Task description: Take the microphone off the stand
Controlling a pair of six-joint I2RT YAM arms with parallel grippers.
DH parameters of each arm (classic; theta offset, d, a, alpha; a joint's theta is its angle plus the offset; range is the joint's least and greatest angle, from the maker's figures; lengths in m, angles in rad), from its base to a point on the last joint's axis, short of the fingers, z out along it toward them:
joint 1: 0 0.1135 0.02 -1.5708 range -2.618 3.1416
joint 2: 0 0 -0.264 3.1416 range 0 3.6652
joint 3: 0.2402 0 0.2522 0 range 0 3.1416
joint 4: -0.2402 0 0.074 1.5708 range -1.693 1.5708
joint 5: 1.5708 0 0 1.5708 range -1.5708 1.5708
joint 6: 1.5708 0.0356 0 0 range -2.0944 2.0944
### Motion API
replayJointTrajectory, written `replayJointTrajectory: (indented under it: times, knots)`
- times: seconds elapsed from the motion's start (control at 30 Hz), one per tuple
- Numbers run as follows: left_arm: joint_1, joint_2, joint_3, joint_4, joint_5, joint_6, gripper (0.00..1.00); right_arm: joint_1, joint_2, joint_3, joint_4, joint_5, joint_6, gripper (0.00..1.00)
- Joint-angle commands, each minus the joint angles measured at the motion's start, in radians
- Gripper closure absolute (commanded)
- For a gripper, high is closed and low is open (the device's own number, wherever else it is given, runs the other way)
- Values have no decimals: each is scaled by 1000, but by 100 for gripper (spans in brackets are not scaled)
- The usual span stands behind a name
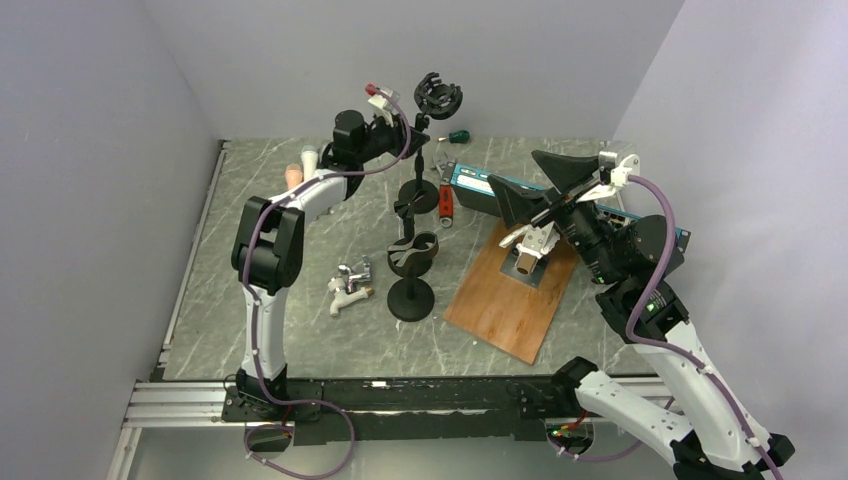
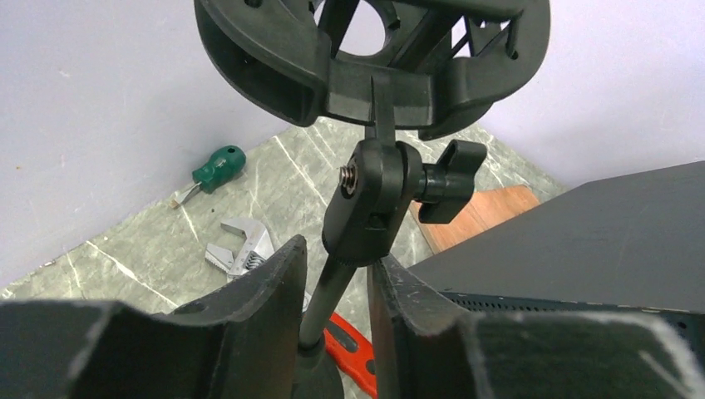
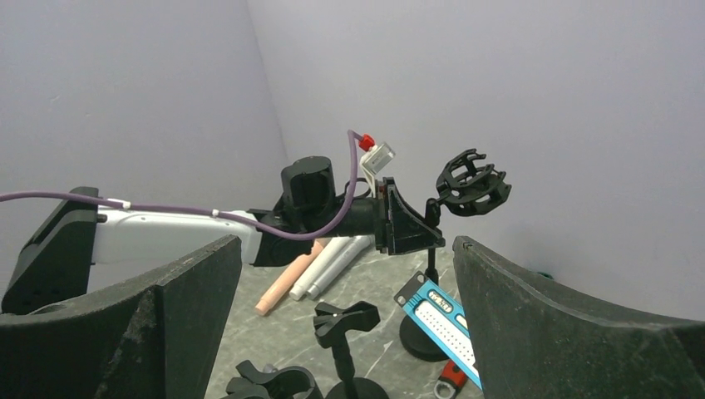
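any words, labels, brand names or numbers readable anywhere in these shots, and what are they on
No text can be read in any view.
Blue and white board: a small dark strip with pale marks at one end, too small and blurred to read.
Wrench: no legible marking.
Screwdriver: no legible marking on its green handle.

Upright black stand (image 1: 418, 192), table's rear

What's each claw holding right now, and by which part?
Left claw flanks the stand's pole just below the swivel joint; a firm clamp cannot be told. Right claw is open, holding nothing.
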Motion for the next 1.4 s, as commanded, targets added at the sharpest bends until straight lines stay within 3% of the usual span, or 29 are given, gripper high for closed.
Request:
replayJointTrajectory:
  times: [0.0,0.13,0.4,0.63,1.07,1.27,1.33,1.37]
  knots:
    - [-5,24,46,28,14,-12,66,-1,-17,32,4,-3,7,0]
    - [-5,-8,25,16,1,18,100,-1,-27,33,4,-1,15,0]
    - [-4,-243,-171,-91,-58,223,100,-1,-18,5,27,-11,33,0]
    - [2,-485,-401,-179,-247,417,100,0,30,0,48,-51,57,0]
    - [89,-709,-773,47,-354,247,100,-1,91,2,98,-122,133,0]
    - [91,-745,-774,-61,-420,167,61,-1,114,5,118,-155,170,0]
    - [90,-763,-757,-119,-421,138,31,-1,123,9,122,-158,175,0]
    - [91,-774,-749,-147,-413,129,21,-2,127,12,121,-160,175,0]
